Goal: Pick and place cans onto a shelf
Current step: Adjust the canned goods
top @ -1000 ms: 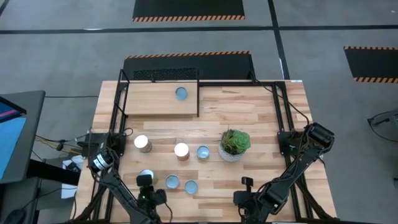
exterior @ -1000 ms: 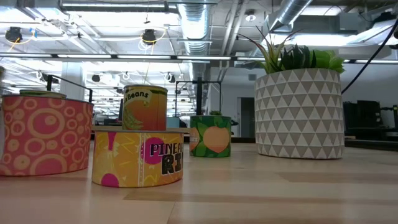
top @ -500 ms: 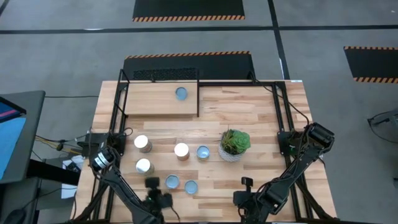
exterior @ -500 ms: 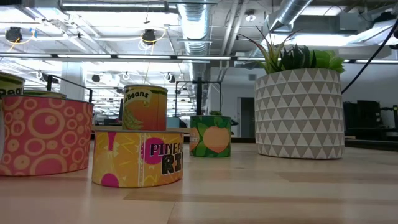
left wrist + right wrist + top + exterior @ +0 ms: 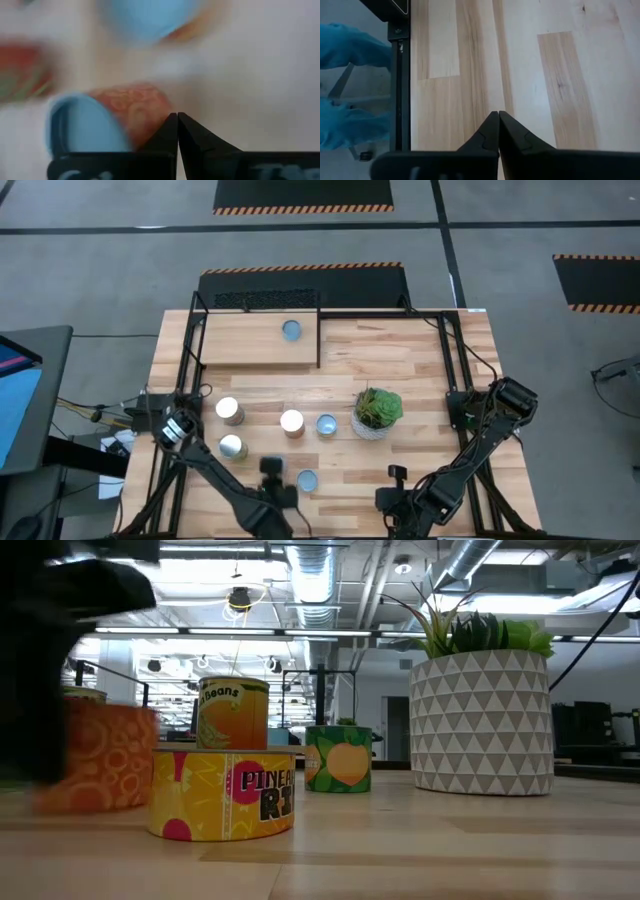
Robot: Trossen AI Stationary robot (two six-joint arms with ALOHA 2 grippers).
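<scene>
One pale-blue-topped can (image 5: 291, 330) stands on the light-wood shelf (image 5: 240, 345) at the far left. Several cans stand on the table: two silvery-topped ones (image 5: 229, 410) (image 5: 232, 446), one at the middle (image 5: 291, 422) and two blue-topped ones (image 5: 326, 423) (image 5: 307, 479). My left gripper (image 5: 271, 467) is shut near the near edge, over another can. In the left wrist view that orange-red can (image 5: 125, 107) with a blue top stands right beside the fingertips (image 5: 177, 120). My right gripper (image 5: 498, 116) is shut and empty over bare wood at the near right (image 5: 397, 473). My left gripper's shut fingertips (image 5: 170, 125) stand against the side of the orange-red can (image 5: 145, 107), which stands upright on the table. The blur hides whether they touch it.
A green plant in a white patterned pot (image 5: 377, 412) stands right of the middle. Black frame bars (image 5: 320, 340) edge the shelf and table. The low view shows a pineapple can (image 5: 222, 793) nearest, a beans can (image 5: 232, 712) and a green can (image 5: 338, 757) behind. Something blue (image 5: 350, 47) lies beyond the table's edge.
My left gripper has gone toward the table's right edge along the near edge. It has left the silvery-topped can at the near left uncovered and now hides the blue-topped can beside it. In the low view it has come in as a dark blur at the left.
</scene>
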